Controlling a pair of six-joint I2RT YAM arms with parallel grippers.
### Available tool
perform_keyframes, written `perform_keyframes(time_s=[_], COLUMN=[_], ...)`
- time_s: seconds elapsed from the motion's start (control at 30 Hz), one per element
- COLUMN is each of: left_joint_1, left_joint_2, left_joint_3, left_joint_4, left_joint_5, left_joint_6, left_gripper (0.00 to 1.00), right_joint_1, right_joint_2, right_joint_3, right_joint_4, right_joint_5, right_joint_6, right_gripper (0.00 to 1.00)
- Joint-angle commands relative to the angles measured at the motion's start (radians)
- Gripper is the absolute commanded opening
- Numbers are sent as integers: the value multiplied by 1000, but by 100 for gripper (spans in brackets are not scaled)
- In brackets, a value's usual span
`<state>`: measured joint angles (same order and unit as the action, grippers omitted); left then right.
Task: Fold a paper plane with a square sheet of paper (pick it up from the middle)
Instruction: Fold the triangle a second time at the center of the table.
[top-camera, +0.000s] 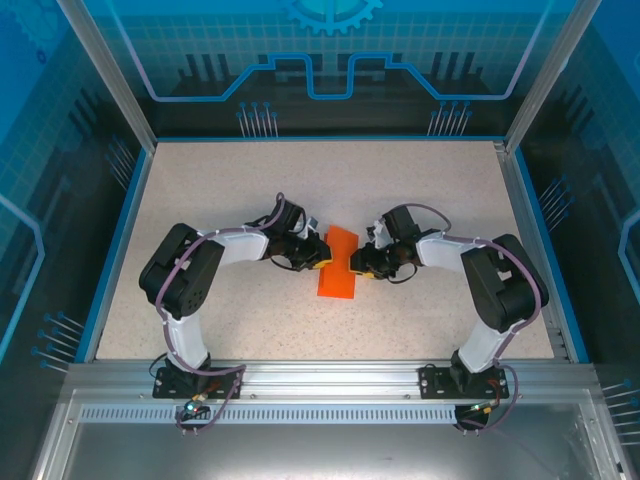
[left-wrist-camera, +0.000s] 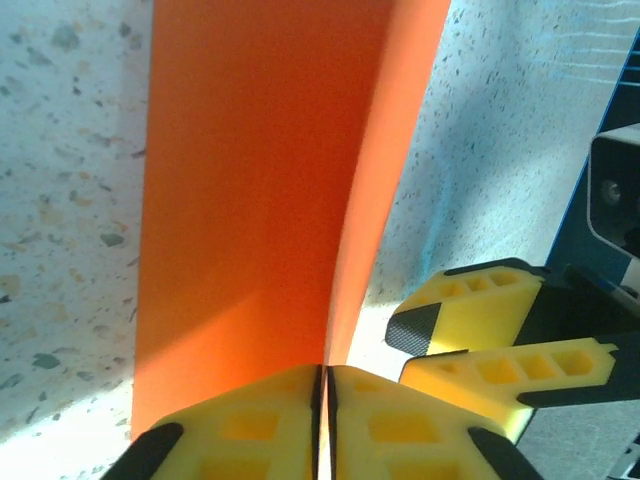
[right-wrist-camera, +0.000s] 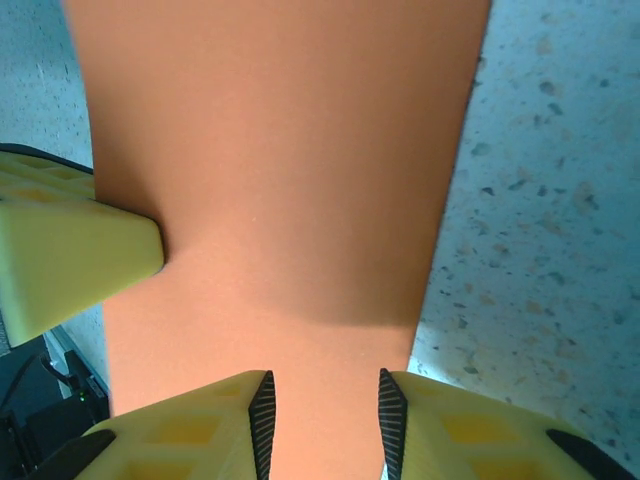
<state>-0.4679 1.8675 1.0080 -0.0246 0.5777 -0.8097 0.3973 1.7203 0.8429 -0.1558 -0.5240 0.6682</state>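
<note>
Both grippers meet at the folded paper (top-camera: 338, 272) mid-table.
The left gripper (left-wrist-camera: 322, 392) is clenched on the paper's raised edge, and the sheet runs straight ahead of its fingers. The right gripper (right-wrist-camera: 322, 418) stands parted, with paper beneath its gap and ahead of it on the table (right-wrist-camera: 545, 200).

A bright orange sheet of paper (top-camera: 338, 265) lies on a beige, dark-flecked tabletop (top-camera: 430, 200) edged in blue, with yellow, black-padded fingers (right-wrist-camera: 480, 440) beside it.
</note>
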Motion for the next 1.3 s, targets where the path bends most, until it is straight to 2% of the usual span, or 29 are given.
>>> perform_keyframes(time_s=[0.0, 0.27, 0.5, 0.77, 0.97, 1.27], left_joint_1=[-8, -3, -2, -3, -3, -3], left_joint_2=[20, 55, 42, 33, 29, 26], left_joint_3=[55, 157, 162, 171, 159, 150], left_joint_4=[-46, -217, -247, -302, -284, -261], left_joint_5=[32, 20, 26, 21, 22, 34], left_joint_6=[52, 180, 208, 248, 227, 190], left_gripper=[7, 3, 2, 1, 7, 14], right_joint_1=[-17, -16, 19, 53, 158, 383], right_joint_2=[-16, -77, -156, -214, -263, -322], right_joint_3=[-24, -54, -73, -87, -74, -81], right_joint_4=[-5, -3, -34, -40, -63, -30], right_joint_5=[-3, 21, 113, 139, 271, 510], right_joint_6=[-6, -18, -83, -104, -170, -248], right_gripper=[36, 36, 40, 40, 45, 55])
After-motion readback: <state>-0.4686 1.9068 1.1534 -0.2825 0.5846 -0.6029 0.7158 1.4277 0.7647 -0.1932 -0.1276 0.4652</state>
